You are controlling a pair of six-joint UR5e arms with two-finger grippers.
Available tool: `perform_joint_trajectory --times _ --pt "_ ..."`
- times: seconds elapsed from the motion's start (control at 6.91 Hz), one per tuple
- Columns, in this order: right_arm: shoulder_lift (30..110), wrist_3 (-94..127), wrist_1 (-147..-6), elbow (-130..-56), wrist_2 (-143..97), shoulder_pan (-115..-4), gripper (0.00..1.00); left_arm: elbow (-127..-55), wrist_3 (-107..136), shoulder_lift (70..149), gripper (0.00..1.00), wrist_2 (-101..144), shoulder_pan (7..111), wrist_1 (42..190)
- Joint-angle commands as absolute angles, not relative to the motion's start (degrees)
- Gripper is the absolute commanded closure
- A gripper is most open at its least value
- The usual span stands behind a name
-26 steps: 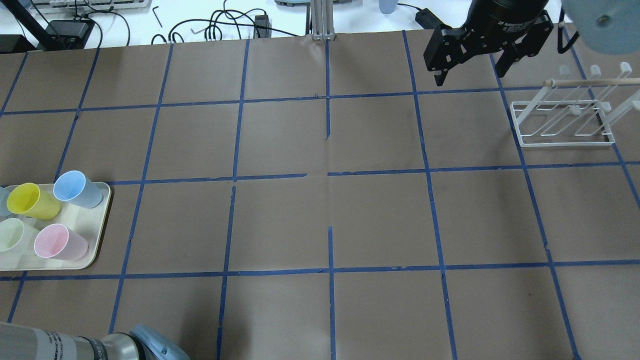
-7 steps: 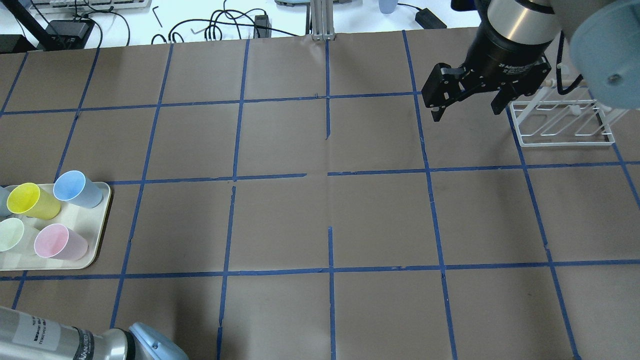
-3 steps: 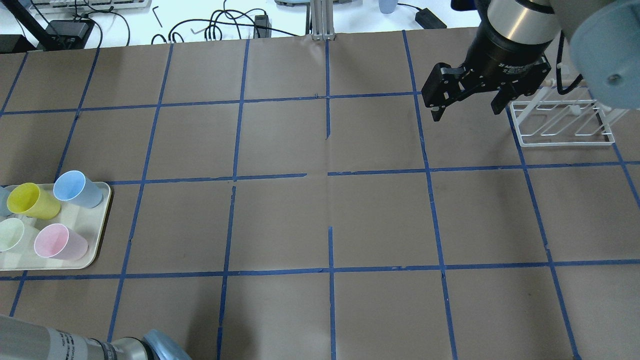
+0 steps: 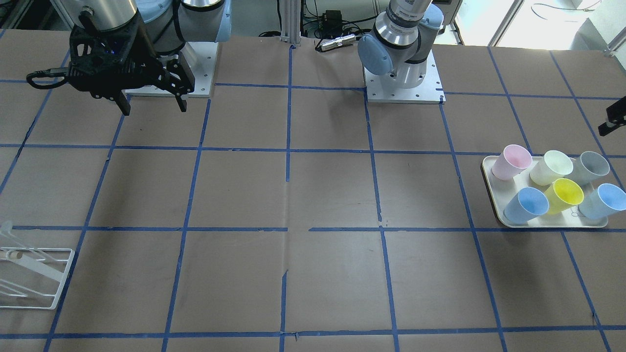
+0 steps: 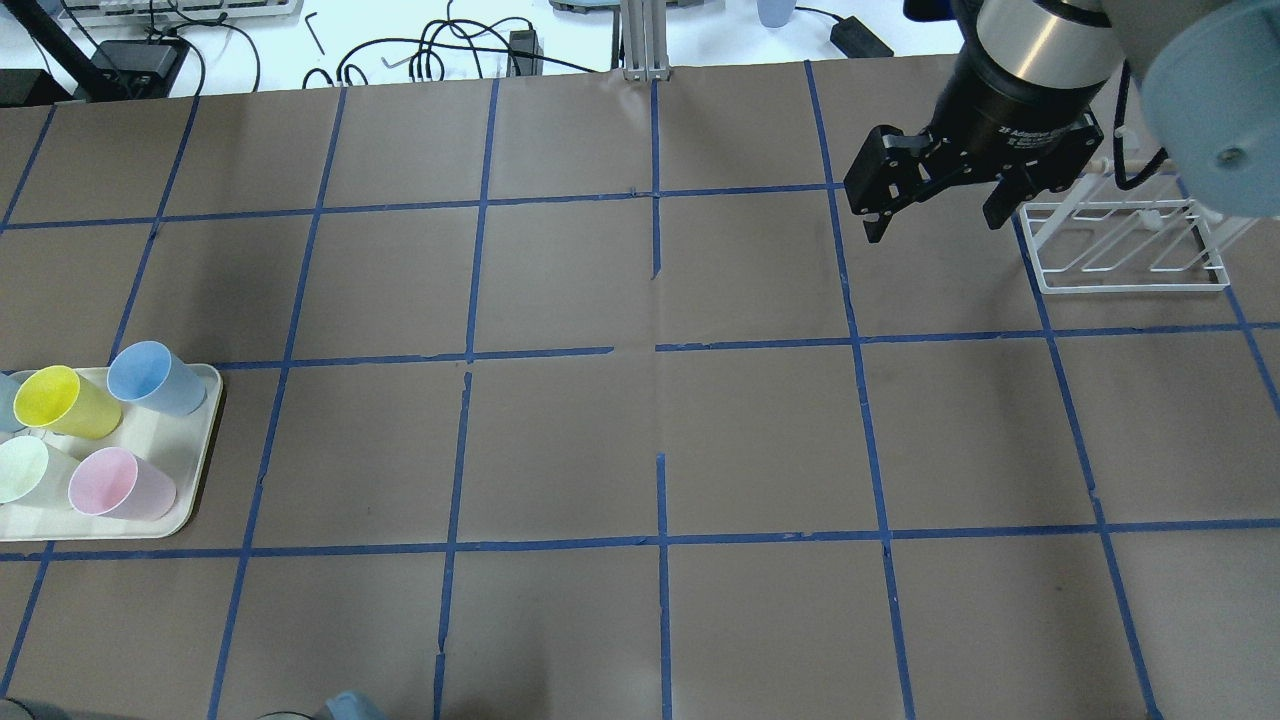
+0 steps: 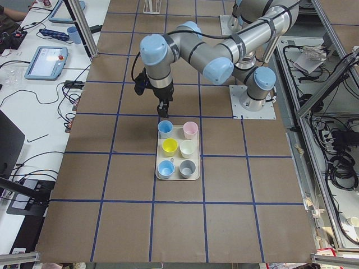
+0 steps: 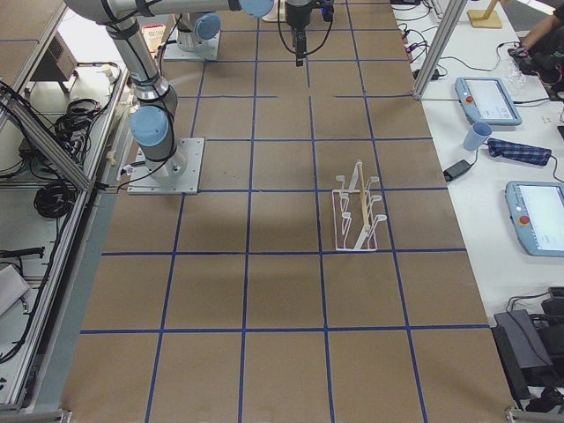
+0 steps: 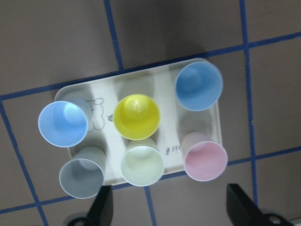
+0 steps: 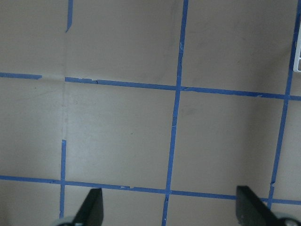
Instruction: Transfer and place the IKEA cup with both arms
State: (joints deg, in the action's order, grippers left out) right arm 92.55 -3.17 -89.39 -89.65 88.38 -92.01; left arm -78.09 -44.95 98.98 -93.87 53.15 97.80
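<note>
With the left claw (image 8: 168,197) and right claw (image 5: 934,230) both spread, the grey cup (image 8: 81,178) could be missed and the closely neighbouring pale green cup (image 8: 142,165) toppled.

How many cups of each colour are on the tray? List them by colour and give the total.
blue cups: 2
yellow cup: 1
pink cup: 1
pale green cup: 1
grey cup: 1
Total: 6 cups on the tray
</note>
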Motion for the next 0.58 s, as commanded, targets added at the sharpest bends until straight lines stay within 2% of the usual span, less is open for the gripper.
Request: perform_joint_trajectory --times 0.0,0.43 --pt "92.5 -3.3 -89.4 -89.6 88.5 -91.9 0.0 -78.1 -24.3 94.6 0.13 -95.4 66.5 102.2" --pt "92.5 -3.3 -89.4 -89.3 88.3 -91.8 0.0 -78.7 -2.5 93.3 0.12 -94.0 86.0 101.8"
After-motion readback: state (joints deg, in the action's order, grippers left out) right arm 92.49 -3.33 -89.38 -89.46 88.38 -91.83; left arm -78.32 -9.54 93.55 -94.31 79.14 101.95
